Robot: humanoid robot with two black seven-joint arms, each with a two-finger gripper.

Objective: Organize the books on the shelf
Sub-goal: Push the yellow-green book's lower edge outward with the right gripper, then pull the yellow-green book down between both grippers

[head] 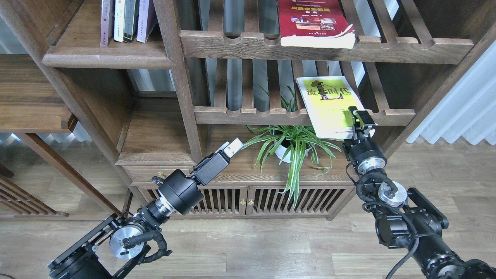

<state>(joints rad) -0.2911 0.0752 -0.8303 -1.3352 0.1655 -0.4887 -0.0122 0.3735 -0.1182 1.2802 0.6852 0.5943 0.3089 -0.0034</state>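
The yellow-green book (327, 102) lies flat on the lower slatted rack (248, 115) and overhangs its front rail. My right gripper (358, 118) is at the book's front right corner, with one finger over the cover's edge. It is dark and seen end-on, so its grip is unclear. The red book (314, 21) lies on the upper slatted rack (240, 44). The maroon book is out of view. The solid shelf (104, 60) at the upper left carries several upright books (124, 19). My left gripper (233, 146) is shut and empty in front of the cabinet, left of the plant.
A potted spider plant (288, 145) stands on the cabinet top (236, 172) between my two grippers, under the yellow-green book. A thick post (182, 89) divides the bookcase. An open solid compartment (155, 131) lies at the left. A white curtain (461, 112) hangs at the right.
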